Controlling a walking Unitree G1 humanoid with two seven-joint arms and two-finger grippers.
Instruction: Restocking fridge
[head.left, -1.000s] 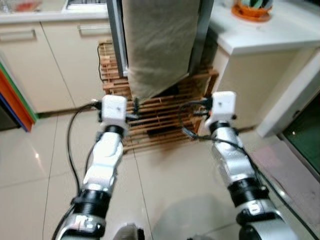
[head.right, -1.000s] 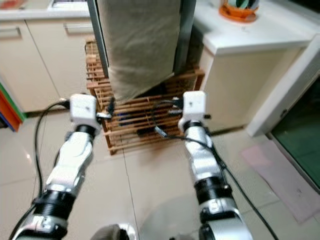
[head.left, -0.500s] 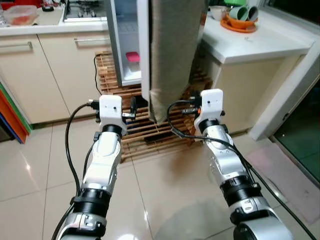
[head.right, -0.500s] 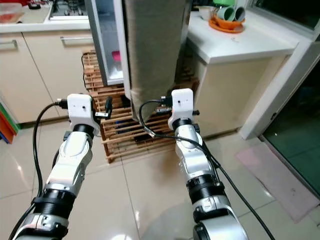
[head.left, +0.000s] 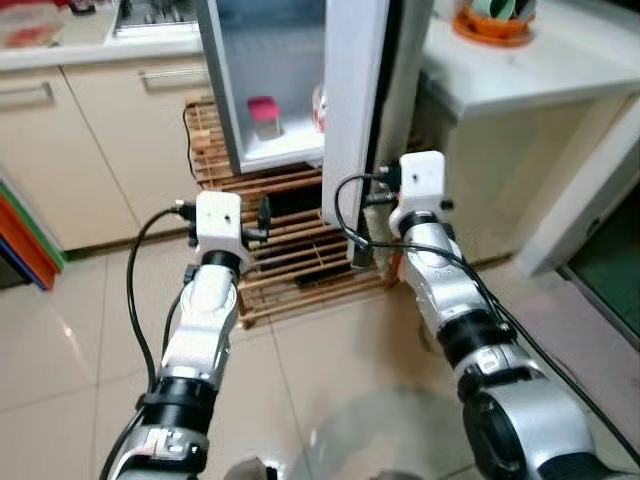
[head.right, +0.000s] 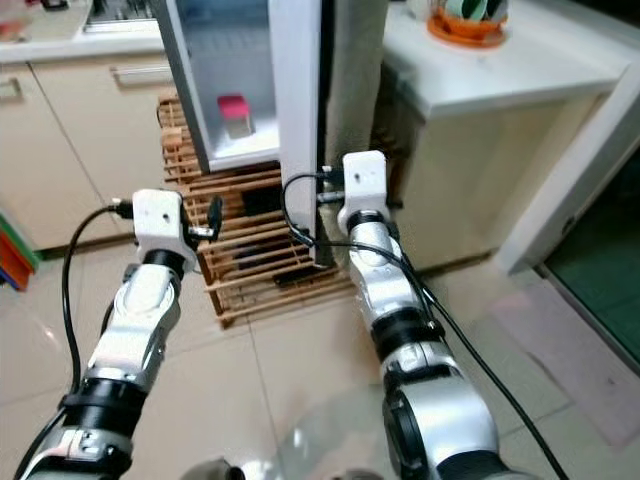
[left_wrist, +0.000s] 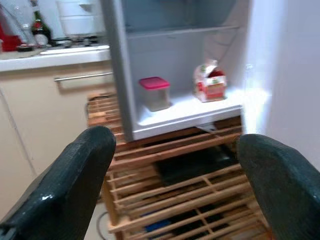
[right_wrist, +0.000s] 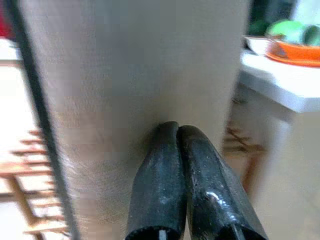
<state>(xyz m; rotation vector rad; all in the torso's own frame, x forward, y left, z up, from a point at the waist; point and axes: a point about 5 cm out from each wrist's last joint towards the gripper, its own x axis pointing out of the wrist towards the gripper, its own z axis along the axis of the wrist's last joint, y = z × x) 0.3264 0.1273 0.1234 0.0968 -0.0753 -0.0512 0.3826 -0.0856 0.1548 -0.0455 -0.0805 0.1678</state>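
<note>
The small fridge (head.left: 270, 70) stands open on a wooden slat rack (head.left: 290, 265). Its door (head.left: 352, 100) is swung out to the right and I see it edge-on. On the lower shelf sit a clear container with a pink lid (left_wrist: 154, 93) and a small red and white carton (left_wrist: 210, 82). My right gripper (right_wrist: 177, 129) is shut, its tips pressed against the door's grey outer face. My left gripper (left_wrist: 175, 147) is open and holds nothing; it hovers in front of the rack, below the fridge opening.
A white counter (head.left: 560, 80) with an orange tray of cups (head.left: 495, 20) stands close on the right, behind the door. Cream cabinets (head.left: 100, 140) run along the left, with coloured boards (head.left: 25, 235) leaning at the far left. Tiled floor lies below.
The fridge door has swung further open, from showing its grey face to standing edge-on, and the shelf with its items now shows. My right gripper stays against the door.
</note>
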